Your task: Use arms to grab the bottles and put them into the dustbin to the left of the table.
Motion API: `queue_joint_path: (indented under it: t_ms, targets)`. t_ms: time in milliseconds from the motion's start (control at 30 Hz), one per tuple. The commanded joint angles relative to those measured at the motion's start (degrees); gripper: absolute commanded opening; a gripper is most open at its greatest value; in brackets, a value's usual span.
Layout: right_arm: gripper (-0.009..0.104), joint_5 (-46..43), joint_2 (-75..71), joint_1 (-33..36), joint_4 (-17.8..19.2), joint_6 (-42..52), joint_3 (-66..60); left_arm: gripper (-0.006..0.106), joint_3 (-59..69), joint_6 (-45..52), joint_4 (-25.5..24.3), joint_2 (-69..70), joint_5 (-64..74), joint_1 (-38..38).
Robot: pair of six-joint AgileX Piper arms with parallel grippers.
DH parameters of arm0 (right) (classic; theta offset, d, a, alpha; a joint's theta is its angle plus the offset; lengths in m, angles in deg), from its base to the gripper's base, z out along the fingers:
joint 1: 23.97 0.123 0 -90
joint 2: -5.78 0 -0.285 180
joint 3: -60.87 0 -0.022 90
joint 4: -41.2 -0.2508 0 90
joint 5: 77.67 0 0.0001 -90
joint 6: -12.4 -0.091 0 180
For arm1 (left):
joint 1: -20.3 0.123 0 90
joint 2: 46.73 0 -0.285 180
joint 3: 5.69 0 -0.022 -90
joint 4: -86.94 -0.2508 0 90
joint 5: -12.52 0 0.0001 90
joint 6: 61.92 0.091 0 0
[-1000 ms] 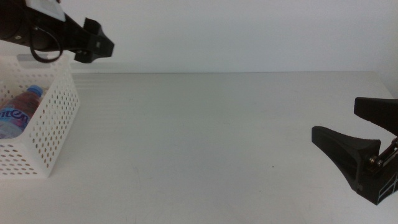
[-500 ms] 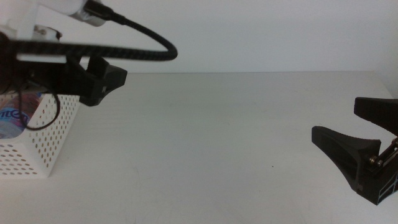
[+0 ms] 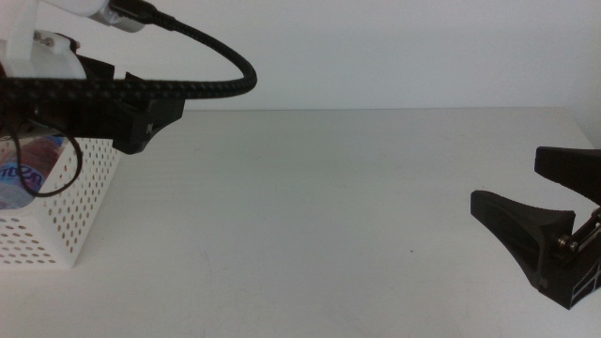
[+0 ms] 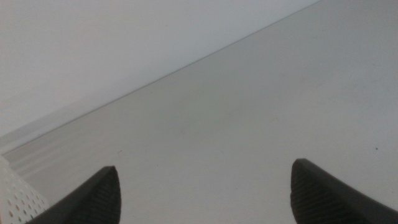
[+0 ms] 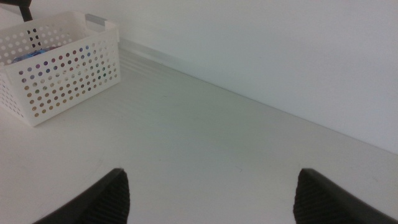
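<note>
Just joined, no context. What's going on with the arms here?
Bottle cleanup, apparently near its end. The left gripper hangs open and empty by the white basket at the table's left edge. A bottle already lies in the basket. The right gripper waits open at the right. No other bottles show on the table.

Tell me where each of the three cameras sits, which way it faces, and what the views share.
Middle view: looks forward and down over the table; left tool by the dustbin, right tool waiting at the right edge.
Left wrist view: rides the left arm, facing bare tabletop; open left tool.
Right wrist view: rides the right arm, facing across to the dustbin; open right tool.
Shared: middle and right wrist views both show the dustbin.
</note>
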State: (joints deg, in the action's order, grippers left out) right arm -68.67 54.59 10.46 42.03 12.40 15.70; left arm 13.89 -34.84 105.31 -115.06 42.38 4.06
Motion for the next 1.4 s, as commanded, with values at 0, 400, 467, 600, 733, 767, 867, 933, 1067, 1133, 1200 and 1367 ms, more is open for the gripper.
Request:
queue_joint_path:
  t_ms: [0,400,467,600,733,767,867,933,1067,1133,1200,1367]
  targets:
    - [0.074,-4.52,-0.32,0.21,0.57,0.50,1.64,0.090,-1.60,-0.31,1.74,1.27,-4.59,-0.20]
    - [0.074,-4.52,-0.32,0.21,0.57,0.50,1.64,0.090,-1.60,-0.31,6.23,1.27,-7.35,-0.20]
    - [0.074,-4.52,-0.32,0.21,0.57,0.50,1.64,0.090,-1.60,-0.58,3.08,1.27,-8.58,-0.20]
    - [0.074,-4.52,-0.32,0.21,0.57,0.50,1.64,0.090,-1.54,-8.82,-6.07,3.27,-9.53,-0.20]
    - [0.074,-4.52,-0.32,0.21,0.57,0.50,1.64,0.090,-1.54,-16.84,-8.49,5.34,-9.53,-0.20]
    - [0.074,-4.52,-0.32,0.21,0.57,0.50,1.64,0.090,-1.54,-17.89,-8.49,5.59,-9.53,-0.20]
    - [0.074,-4.52,-0.32,0.21,0.57,0.50,1.64,0.090,-1.54,-18.32,-8.49,5.78,-9.53,-0.20]
    - [0.074,-4.52,-0.32,0.21,0.57,0.50,1.64,0.090,-1.54,-18.32,-8.49,5.67,-9.53,-0.20]
    - [0.074,-4.52,-0.32,0.21,0.57,0.50,1.64,0.090,-1.54,-18.32,-8.55,6.34,-9.48,-0.20]
    - [0.074,-4.52,-0.32,0.21,0.57,0.50,1.64,0.090,-1.54,-18.32,-9.60,6.93,-9.48,-0.20]
    - [0.074,-4.65,-0.32,0.21,0.57,0.50,1.43,0.090,-0.88,-18.32,-11.70,7.70,-9.87,-0.20]
    - [0.074,-4.91,-0.32,0.09,0.13,0.50,-1.69,0.090,4.59,-18.32,-17.93,11.10,-10.09,-0.20]
